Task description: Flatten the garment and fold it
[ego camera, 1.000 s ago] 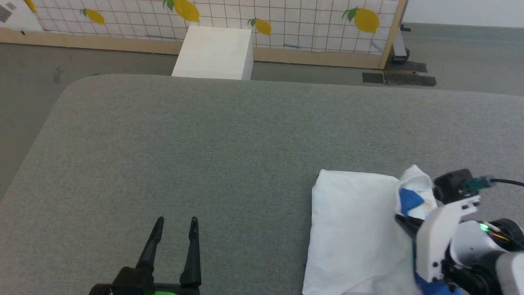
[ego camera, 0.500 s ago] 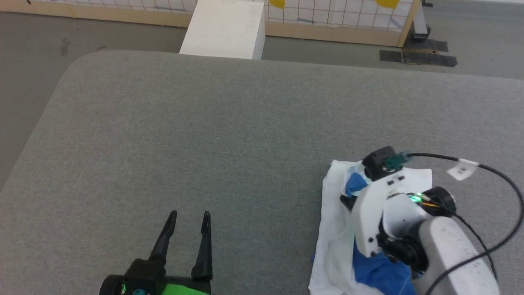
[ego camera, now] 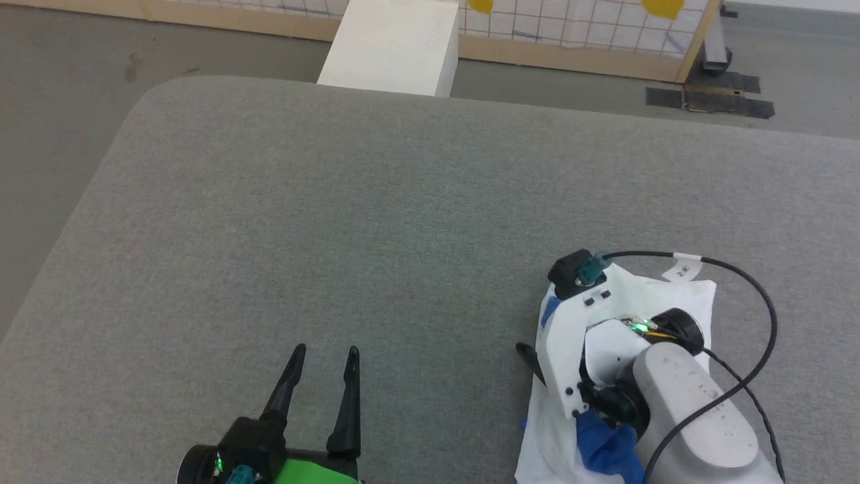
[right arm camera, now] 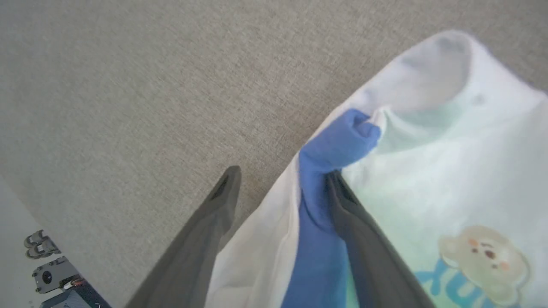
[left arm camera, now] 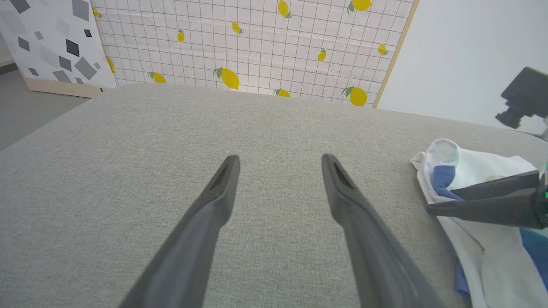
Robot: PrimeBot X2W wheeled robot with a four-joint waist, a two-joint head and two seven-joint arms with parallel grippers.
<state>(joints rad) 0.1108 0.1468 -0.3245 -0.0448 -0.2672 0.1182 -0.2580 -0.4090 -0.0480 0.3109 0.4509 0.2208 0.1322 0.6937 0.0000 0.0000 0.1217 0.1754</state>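
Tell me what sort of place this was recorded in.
Probably an indoor robot test space staged like a room: a broad grey fabric-covered surface, a lemon-print grid partition in a wooden frame, and a plain white box on the grey floor.

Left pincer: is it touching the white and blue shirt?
No, the left pincer is over the bare grey padded surface, well apart from the shirt.

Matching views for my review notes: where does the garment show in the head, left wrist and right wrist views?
Head view: garment at lower right.
Left wrist view: garment at the right edge.
Right wrist view: garment across the right half.
Shared landmark: the bunched blue fold.
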